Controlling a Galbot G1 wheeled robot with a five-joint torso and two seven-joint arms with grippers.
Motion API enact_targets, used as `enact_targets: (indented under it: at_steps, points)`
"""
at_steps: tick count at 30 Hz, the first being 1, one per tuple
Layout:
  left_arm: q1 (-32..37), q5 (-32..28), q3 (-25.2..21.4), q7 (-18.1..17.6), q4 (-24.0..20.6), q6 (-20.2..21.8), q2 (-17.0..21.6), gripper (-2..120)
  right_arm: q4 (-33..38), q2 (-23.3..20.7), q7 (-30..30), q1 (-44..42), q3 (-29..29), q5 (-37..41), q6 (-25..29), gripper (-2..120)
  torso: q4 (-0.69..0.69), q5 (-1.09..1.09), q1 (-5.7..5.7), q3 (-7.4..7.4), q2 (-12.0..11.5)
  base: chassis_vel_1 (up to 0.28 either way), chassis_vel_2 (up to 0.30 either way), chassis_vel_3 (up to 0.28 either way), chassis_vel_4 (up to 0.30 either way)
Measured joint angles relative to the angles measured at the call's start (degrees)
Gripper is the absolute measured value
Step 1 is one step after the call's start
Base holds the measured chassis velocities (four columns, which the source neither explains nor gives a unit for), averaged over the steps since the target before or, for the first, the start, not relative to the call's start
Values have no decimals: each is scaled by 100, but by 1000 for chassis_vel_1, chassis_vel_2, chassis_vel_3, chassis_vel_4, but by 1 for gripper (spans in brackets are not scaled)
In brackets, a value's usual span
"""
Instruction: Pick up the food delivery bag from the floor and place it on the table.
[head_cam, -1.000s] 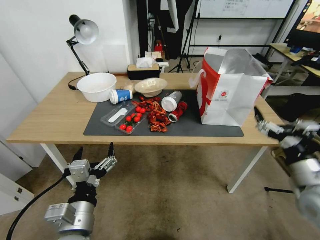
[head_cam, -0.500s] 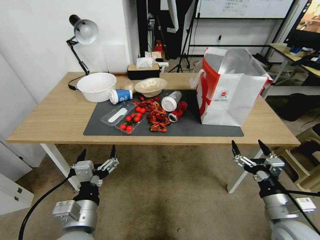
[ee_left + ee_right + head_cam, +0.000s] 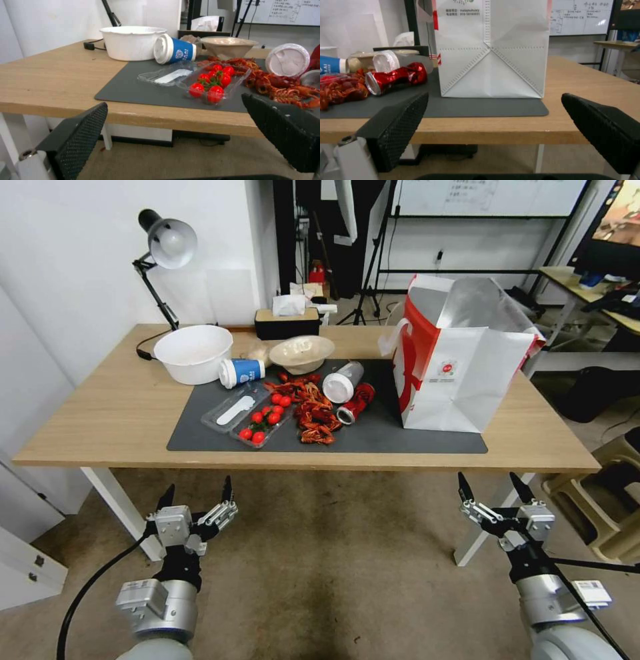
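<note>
The food delivery bag (image 3: 460, 367) stands upright on the table (image 3: 100, 413), at the mat's right end near the front edge. The left gripper (image 3: 197, 499) and right gripper (image 3: 493, 492) hang wide and empty below that edge. With placement judged complete, both should hold clear of the bag.

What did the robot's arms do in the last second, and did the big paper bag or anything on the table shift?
The right gripper dropped from beside the table's right end to a low spot in front of it, over the floor, fingers open and empty. The left gripper sank slightly, also open. The food delivery bag stayed upright on the mat; the food and cups did not move.
</note>
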Motion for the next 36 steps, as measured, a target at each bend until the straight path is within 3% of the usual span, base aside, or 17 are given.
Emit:
enact_targets:
  at_steps: [36]
  points:
    - [19, 24, -13, -16, -8, -1, -10, 100, -6, -5, -6, 1, 4, 12, -17, 100, 0, 0, 0, 0, 0, 0, 0, 0, 0]
